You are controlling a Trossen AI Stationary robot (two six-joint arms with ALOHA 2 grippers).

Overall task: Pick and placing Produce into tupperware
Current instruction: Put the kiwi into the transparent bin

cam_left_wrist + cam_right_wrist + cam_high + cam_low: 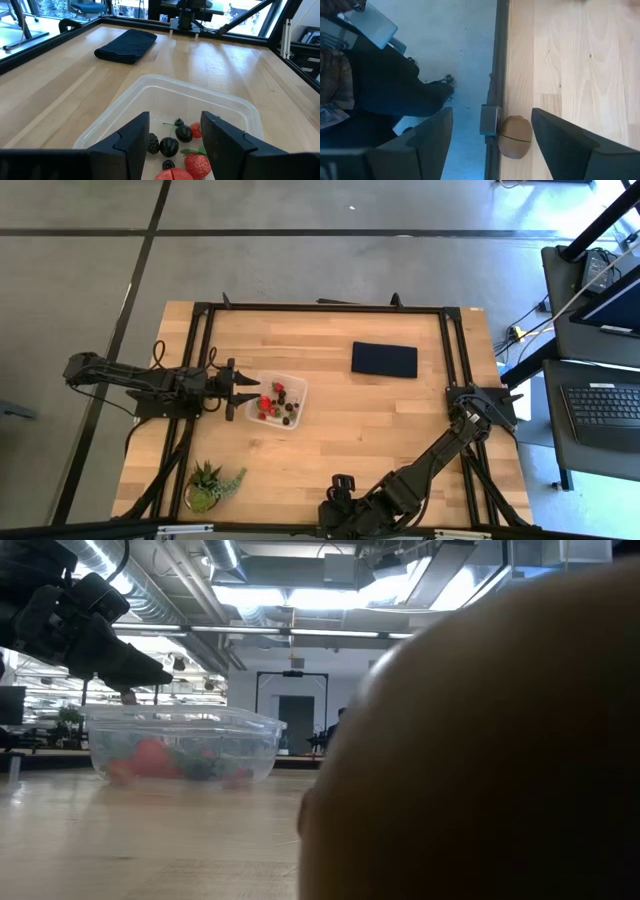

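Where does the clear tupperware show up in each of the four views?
High view: tupperware at the table's centre-left, right at the left gripper.
Low view: tupperware at left, under the left gripper.
Left wrist view: tupperware just beyond the open gripper.
Right wrist view: not in it.
Shared landmark: the strawberries inside it.
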